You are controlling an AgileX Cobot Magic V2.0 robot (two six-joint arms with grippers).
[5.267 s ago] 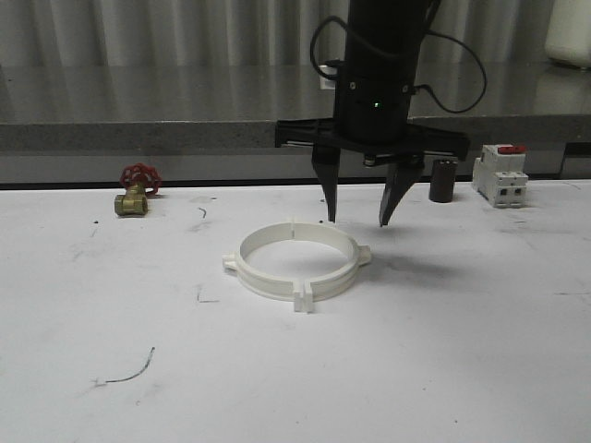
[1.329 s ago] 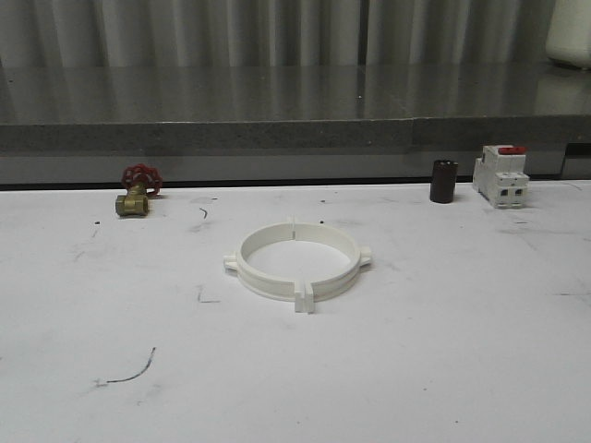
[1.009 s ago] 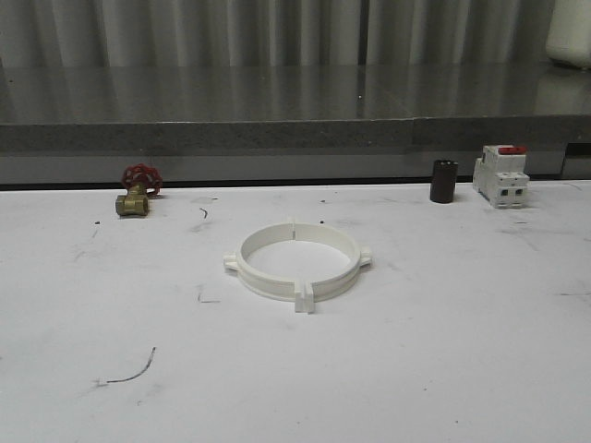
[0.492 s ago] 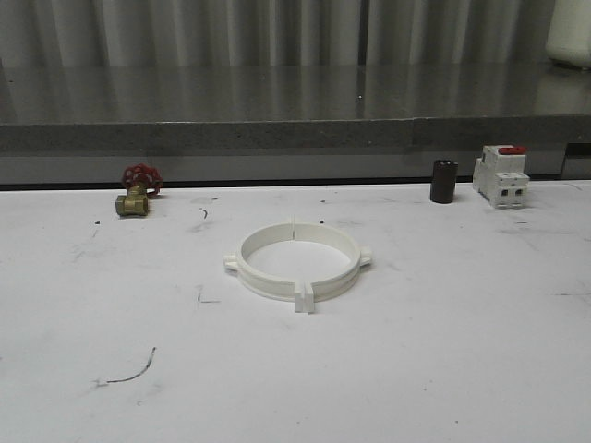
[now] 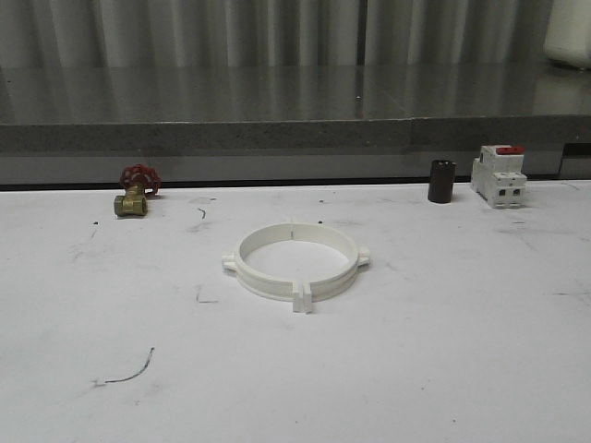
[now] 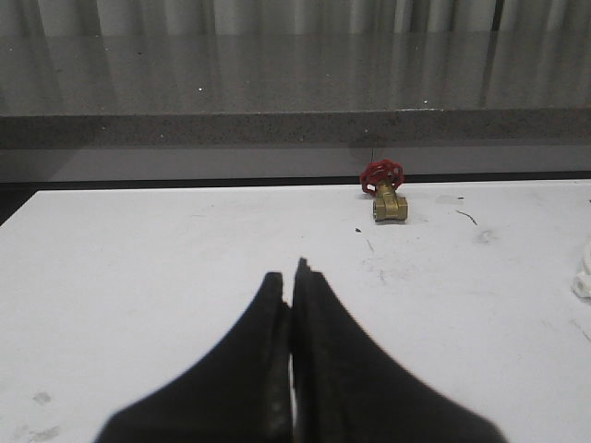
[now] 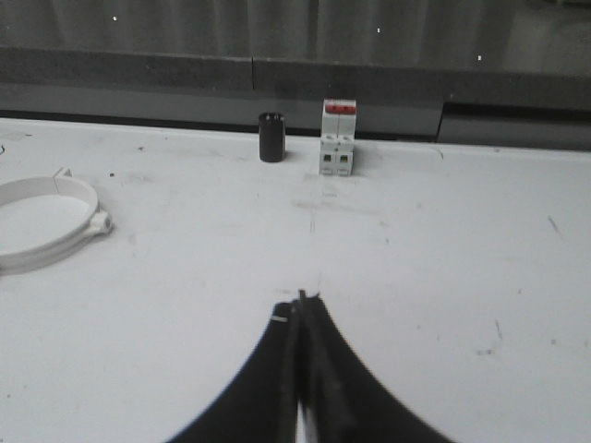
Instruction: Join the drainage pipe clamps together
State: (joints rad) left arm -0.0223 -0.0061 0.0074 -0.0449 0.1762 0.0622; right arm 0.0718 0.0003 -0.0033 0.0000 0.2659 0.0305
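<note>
The two white drainage pipe clamps lie flat in the middle of the white table, joined into one wide ring with end tabs at front and back and nubs at both sides. Part of the ring appears in the right wrist view, and a sliver of it in the left wrist view. My left gripper is shut with nothing in it, over bare table well to the left of the ring. My right gripper is shut and empty, over bare table to the right of the ring.
A brass valve with a red handwheel sits at the back left. A small black cylinder and a white breaker with a red top stand at the back right. A grey ledge runs behind the table.
Five seconds ago an open gripper hung just behind the ring in the front view; it has since left that view. Over the last second nothing on the table has moved.
</note>
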